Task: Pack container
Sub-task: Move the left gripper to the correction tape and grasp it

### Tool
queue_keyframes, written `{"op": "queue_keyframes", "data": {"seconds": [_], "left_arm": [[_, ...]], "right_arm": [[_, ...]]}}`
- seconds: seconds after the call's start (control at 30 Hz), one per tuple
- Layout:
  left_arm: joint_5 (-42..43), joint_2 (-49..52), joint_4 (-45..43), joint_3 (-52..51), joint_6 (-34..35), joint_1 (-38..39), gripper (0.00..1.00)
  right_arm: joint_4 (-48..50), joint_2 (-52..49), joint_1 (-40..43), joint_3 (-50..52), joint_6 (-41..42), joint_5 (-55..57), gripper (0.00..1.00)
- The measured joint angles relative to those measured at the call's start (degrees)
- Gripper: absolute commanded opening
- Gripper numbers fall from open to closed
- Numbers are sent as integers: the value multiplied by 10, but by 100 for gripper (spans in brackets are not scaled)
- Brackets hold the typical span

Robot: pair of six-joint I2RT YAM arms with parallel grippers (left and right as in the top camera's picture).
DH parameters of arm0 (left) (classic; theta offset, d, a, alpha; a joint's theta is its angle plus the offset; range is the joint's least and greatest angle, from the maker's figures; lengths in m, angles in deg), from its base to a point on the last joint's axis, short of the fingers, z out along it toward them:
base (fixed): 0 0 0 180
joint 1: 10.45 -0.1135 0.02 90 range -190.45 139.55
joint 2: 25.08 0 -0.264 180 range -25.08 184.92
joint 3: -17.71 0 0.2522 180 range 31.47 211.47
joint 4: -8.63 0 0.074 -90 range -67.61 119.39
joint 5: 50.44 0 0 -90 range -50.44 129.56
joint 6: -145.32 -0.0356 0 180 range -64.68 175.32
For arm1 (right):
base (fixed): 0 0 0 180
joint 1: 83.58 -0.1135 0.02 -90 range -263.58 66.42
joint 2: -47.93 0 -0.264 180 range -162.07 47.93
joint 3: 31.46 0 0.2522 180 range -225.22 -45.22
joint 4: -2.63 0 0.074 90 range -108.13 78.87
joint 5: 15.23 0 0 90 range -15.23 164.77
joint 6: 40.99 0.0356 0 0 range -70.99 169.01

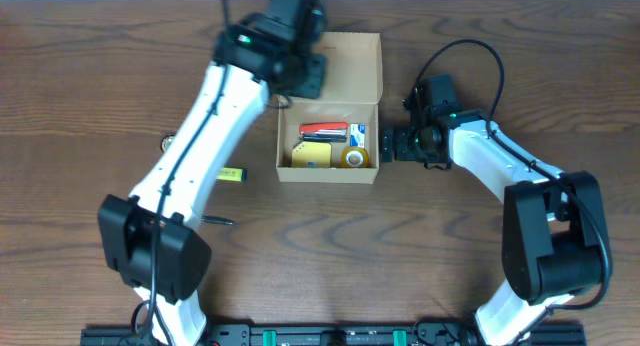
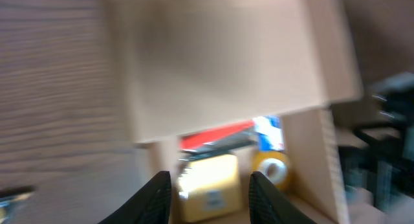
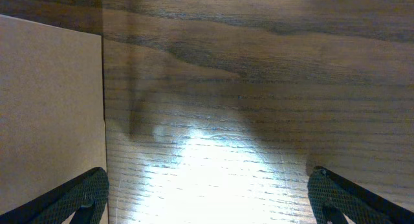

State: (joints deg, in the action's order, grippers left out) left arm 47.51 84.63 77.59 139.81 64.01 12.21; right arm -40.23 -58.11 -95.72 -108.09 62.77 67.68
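Nearest you, a pen (image 1: 216, 220) and a small yellow item (image 1: 232, 174) lie on the table (image 1: 90, 96) left of the container (image 1: 329, 174), which sits mid-table with its lid (image 1: 350, 66) folded back on the far side; shutting it now would leave them unpacked. Your right gripper (image 3: 207, 179) stands wide open and empty just beside its right wall. Farther off, your left gripper (image 2: 208, 179) hangs part-open, holding nothing, by the lid, where a clumsy push could skid the container.

overhead looks down — both wrist views close on the container (image 1: 355, 66).
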Motion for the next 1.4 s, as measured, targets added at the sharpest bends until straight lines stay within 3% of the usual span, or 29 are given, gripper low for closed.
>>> {"op": "queue_keyframes", "data": {"seconds": [0.2, 0.3, 0.77, 1.0, 1.13, 1.4], "left_arm": [[-30, 1, 1, 0, -9, -77, 40], [-48, 2, 5, 0, 31, -100, 39], [-90, 80, 120, 0, 384, -179, 38], [-97, 109, 172, 0, 541, -202, 46], [-99, 134, 175, 0, 605, -212, 54], [-106, 187, 177, 0, 707, -228, 60]], "right_arm": [[0, 0, 0, 0, 0, 0, 99], [0, 0, 0, 0, 0, 0, 99], [0, 0, 0, 0, 0, 0, 99], [0, 0, 0, 0, 0, 0, 99], [0, 0, 0, 0, 0, 0, 99], [0, 0, 0, 0, 0, 0, 99]]}}
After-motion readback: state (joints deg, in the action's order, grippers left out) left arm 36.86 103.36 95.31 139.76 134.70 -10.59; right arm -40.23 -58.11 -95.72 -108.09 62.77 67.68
